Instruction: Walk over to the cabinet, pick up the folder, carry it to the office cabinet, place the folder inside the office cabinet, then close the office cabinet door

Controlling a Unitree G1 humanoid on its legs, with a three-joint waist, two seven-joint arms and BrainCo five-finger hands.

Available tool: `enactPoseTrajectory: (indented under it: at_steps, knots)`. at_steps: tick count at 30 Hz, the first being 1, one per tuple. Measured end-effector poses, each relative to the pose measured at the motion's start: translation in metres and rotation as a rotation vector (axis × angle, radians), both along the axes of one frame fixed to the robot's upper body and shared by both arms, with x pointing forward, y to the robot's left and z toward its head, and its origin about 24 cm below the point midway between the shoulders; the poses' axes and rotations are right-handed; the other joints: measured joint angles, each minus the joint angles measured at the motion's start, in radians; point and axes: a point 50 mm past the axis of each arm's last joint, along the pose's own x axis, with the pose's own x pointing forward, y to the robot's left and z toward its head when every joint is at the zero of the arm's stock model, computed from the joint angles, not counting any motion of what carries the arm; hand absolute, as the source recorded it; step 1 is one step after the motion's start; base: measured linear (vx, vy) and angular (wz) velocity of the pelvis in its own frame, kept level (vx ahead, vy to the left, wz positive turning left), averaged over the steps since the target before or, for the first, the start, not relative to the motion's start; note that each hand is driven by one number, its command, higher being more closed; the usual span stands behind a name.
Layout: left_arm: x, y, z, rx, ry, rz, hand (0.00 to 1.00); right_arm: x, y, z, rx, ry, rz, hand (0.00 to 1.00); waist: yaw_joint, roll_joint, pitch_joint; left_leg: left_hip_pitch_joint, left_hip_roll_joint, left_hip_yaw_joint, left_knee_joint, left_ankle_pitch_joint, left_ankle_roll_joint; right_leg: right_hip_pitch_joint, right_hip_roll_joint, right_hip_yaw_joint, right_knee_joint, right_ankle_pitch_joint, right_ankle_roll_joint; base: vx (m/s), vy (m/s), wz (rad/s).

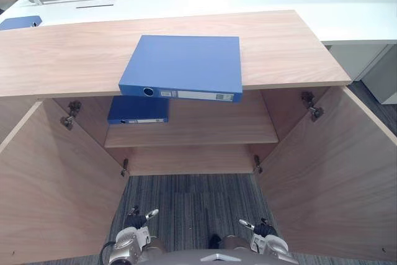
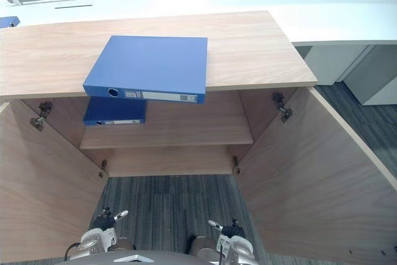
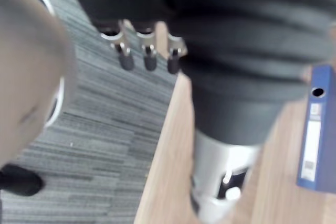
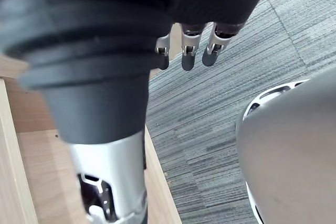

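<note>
The blue folder [image 1: 183, 66] lies flat on the cabinet top [image 1: 62, 60], its labelled spine jutting slightly over the front edge, above the open doors [image 1: 56, 184]. It looks like a stiff ring binder, probably light, though how full it is cannot be seen, and the smooth cover may slip. The overhanging spine offers the best hold, thumb above and fingers beneath. A second folder [image 1: 138, 111] sits on the shelf [image 1: 205, 131] inside. The left hand [image 1: 135, 220] and right hand [image 1: 263, 229] hang low, well apart from it, fingers [image 3: 149, 59] straight and relaxed, holding nothing.

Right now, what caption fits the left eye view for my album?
A blue folder overhangs the wooden cabinet top, another folder sits on the shelf inside, doors wide open.
</note>
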Motion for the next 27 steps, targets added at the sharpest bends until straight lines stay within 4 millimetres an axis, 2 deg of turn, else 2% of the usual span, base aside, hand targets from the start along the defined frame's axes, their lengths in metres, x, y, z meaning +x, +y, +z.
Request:
enactPoseTrajectory:
  at_steps: [1,2,4,7,9,10,11,12,18,23,25,27]
  knots:
    - [0.0,-0.001,0.0,-0.002,0.001,-0.001,0.0,0.0,0.0,0.0,0.0,0.0,-0.001,0.0,0.0,0.001,-0.001,0.002,-0.018,-0.006,-0.105,0.02,0.005,0.007,-0.007,0.012,0.0,0.0,0.018,0.15,0.233,-0.32]
    - [0.0,-0.001,0.0,-0.004,0.003,-0.001,0.0,0.0,-0.001,0.0,-0.001,0.0,-0.001,0.0,0.0,0.004,-0.002,0.006,-0.028,-0.013,-0.158,0.05,-0.005,0.008,-0.009,0.018,0.003,-0.002,0.031,0.15,0.252,-0.25]
    - [-0.002,0.002,-0.001,0.005,0.009,-0.001,0.0,-0.006,0.006,-0.003,0.018,0.014,-0.004,0.0,0.001,-0.033,-0.032,0.036,-0.09,-0.013,-0.212,0.076,0.004,0.015,-0.036,0.057,-0.04,0.019,0.075,0.13,0.179,-0.11]
    - [-0.003,0.007,-0.001,0.017,0.013,-0.003,0.0,-0.008,0.011,-0.004,0.032,0.02,-0.008,0.0,0.004,-0.049,-0.037,0.05,-0.111,0.0,-0.225,0.079,0.009,0.049,-0.051,0.064,-0.1,0.05,0.085,0.06,0.154,-0.04]
    - [-0.008,0.009,-0.002,0.022,0.03,-0.01,0.0,-0.012,0.013,-0.006,0.037,0.029,-0.011,0.0,0.001,-0.047,-0.045,0.096,-0.135,0.003,-0.268,0.085,0.019,0.093,-0.062,0.066,-0.149,0.068,0.097,0.04,0.1,-0.01]
    - [-0.009,0.009,-0.003,0.024,0.032,-0.015,0.0,-0.012,0.013,-0.006,0.037,0.029,-0.011,0.0,0.001,-0.051,-0.047,0.108,-0.138,0.004,-0.281,0.087,0.02,0.102,-0.062,0.066,-0.156,0.07,0.097,0.01,0.059,-0.01]
    - [-0.011,0.009,-0.003,0.025,0.039,-0.023,0.0,-0.014,0.013,-0.006,0.038,0.033,-0.012,0.0,0.001,-0.04,-0.05,0.119,-0.144,0.004,-0.305,0.094,0.025,0.104,-0.062,0.066,-0.166,0.074,0.098,0.0,0.0,0.0]
    - [-0.012,0.008,-0.003,0.028,0.042,-0.038,0.0,-0.015,0.013,-0.006,0.038,0.036,-0.013,0.0,0.0,-0.051,-0.061,0.13,-0.15,0.003,-0.333,0.109,0.023,0.108,-0.062,0.067,-0.176,0.081,0.097,0.0,0.0,0.0]
    - [-0.016,0.006,-0.005,0.039,0.06,-0.087,0.0,-0.022,0.006,-0.009,0.029,0.072,-0.033,0.0,-0.001,-0.025,-0.068,0.171,-0.166,-0.017,-0.457,0.18,0.026,0.125,-0.044,0.065,-0.235,0.125,0.088,-0.04,-0.025,0.0]
    - [-0.01,0.007,-0.002,0.068,0.037,-0.111,0.0,-0.023,0.001,-0.01,0.019,0.089,-0.029,0.0,-0.001,-0.026,-0.064,0.199,-0.179,-0.06,-0.529,0.226,0.032,0.14,-0.039,0.053,-0.272,0.154,0.088,-0.11,-0.022,0.08]
    - [-0.003,0.016,0.004,0.118,0.0,-0.088,0.0,-0.023,0.001,-0.01,0.017,0.087,-0.028,0.0,-0.003,-0.032,-0.061,0.197,-0.188,-0.079,-0.546,0.238,0.035,0.139,-0.042,0.05,-0.285,0.162,0.09,-0.09,0.005,0.08]
    - [0.013,0.035,0.021,0.194,-0.099,-0.065,0.0,-0.022,0.001,-0.01,0.014,0.083,-0.023,0.0,-0.001,-0.038,-0.06,0.198,-0.194,-0.087,-0.571,0.254,0.036,0.135,-0.044,0.05,-0.296,0.165,0.086,-0.09,0.012,0.07]
